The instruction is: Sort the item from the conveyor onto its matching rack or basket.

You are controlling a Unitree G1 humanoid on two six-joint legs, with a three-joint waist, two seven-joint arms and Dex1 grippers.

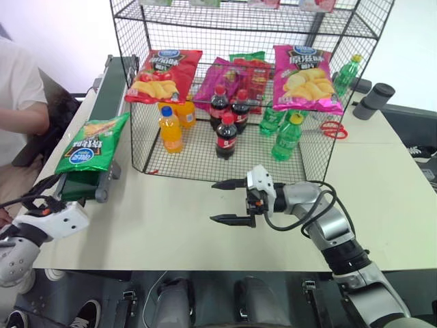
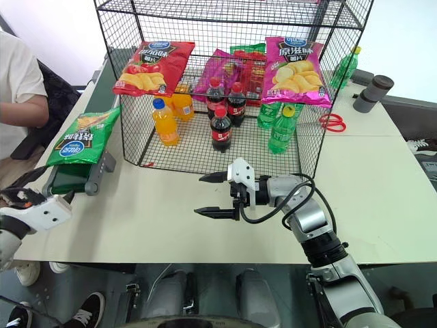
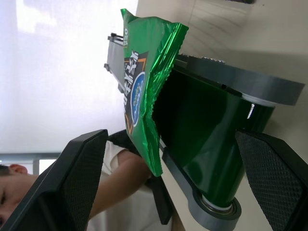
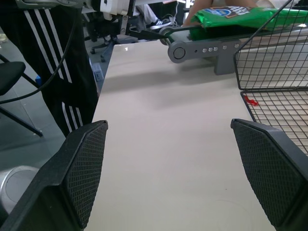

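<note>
The green crisp bag [image 1: 92, 142] lies at the near end of the dark green conveyor belt [image 1: 106, 92], at the left of the head views, its blue logo facing up and its lower edge stopping short of the belt's end roller. The left gripper [image 1: 33, 202] sits low in the lower left corner, just short of that belt end, jaws spread wide and holding nothing. The right gripper [image 1: 229, 201] hovers over the bare pale table [image 1: 171, 219] at centre frame, pointing left, its two black fingers wide apart and empty. Behind it stands the black wire-grid rack [image 1: 205, 160], holding a red crisp bag [image 1: 164, 74], a magenta crisp bag [image 1: 305, 76], cola bottles [image 1: 226, 135], orange drink bottles [image 1: 171, 128] and green bottles [image 1: 287, 137].
</note>
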